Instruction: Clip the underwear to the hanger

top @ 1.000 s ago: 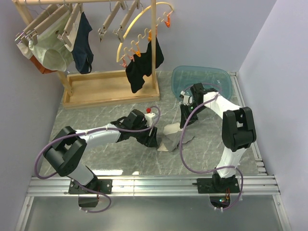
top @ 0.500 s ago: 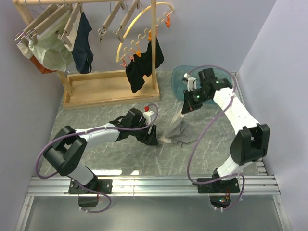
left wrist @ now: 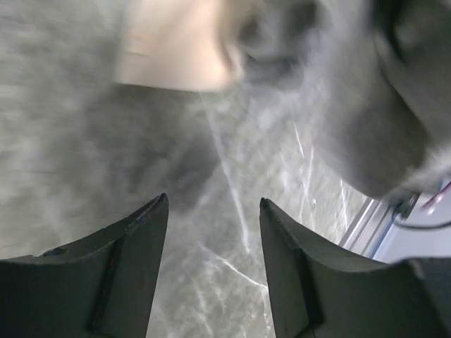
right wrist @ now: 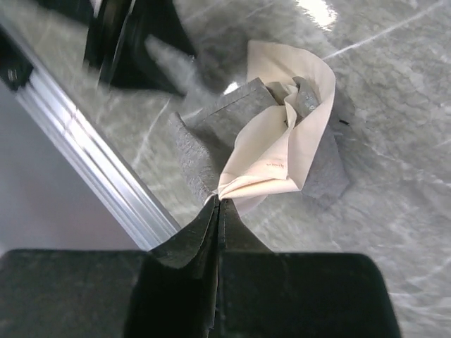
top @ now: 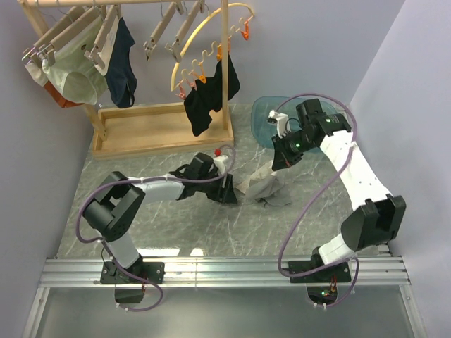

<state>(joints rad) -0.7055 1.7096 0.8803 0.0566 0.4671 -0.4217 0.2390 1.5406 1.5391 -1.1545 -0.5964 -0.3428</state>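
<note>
The left wrist view is blurred. The right hand (right wrist: 218, 204) pinches the underwear (right wrist: 282, 148) by one edge, the rest crumpled on the bench (top: 162, 225), centre-right. The left hand (top: 229, 193) is spread just left of it. The blue tub (top: 262, 116) at the far right is mostly hidden, contents unclear.

a: where's the underwear (top: 266, 187)?
b: mid-tabletop, slightly toward the right edge. pale grey-beige, crumpled, one edge pinched up in the right gripper (right wrist: 218, 205), the rest slumped on the surface.
a: and the hanger (top: 162, 29)?
b: light wooden bar, hanging steeply tilted from the rack's top rail, far left corner.
</note>
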